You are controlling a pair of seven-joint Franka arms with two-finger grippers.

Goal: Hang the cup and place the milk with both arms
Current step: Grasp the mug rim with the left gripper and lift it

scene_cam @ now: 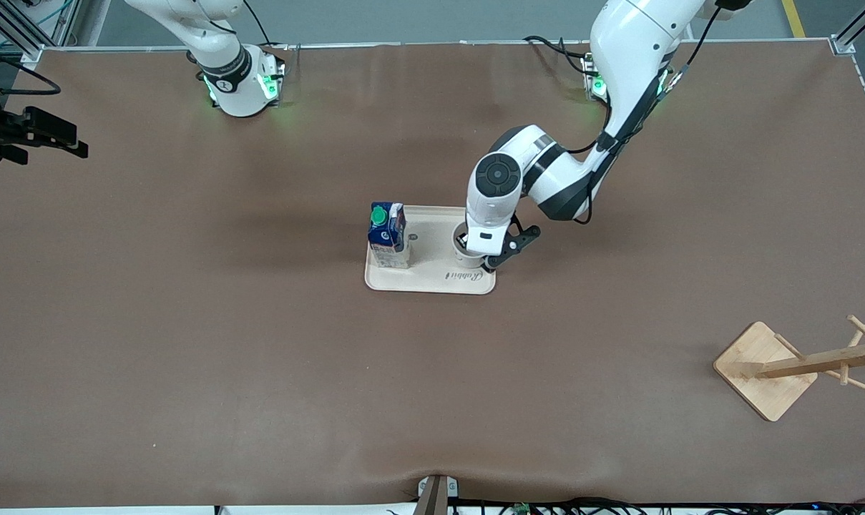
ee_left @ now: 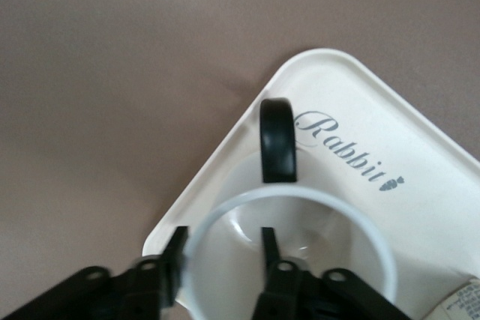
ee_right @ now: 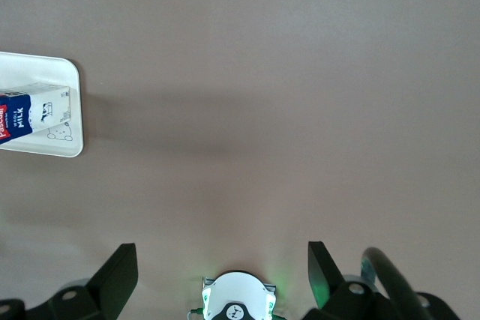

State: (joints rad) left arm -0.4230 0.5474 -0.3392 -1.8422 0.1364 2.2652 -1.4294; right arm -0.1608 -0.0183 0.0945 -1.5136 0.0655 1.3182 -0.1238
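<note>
rack [scene_cam: 768, 370]: you see it nearer the camera than the tray [scene_cam: 432, 280]
milk [scene_cam: 388, 234]: on tray
cup [scene_cam: 463, 245]: on tray
left gripper [ee_left: 221, 256]: fingers straddle your cup's rim
right gripper [ee_right: 221, 275]: wide open, waiting, well away from tray

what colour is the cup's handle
Black, on a white cup; the handle shows best in the left wrist view.

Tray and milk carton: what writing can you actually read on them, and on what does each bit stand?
"Rabbit", in script with a small carrot mark after it: on the tray floor, beside the cup that the left gripper straddles.
"MILK": on the milk carton's blue side panel.
Red label on the carton: cut off, unreadable.
Carton's small print: too blurred.
</note>
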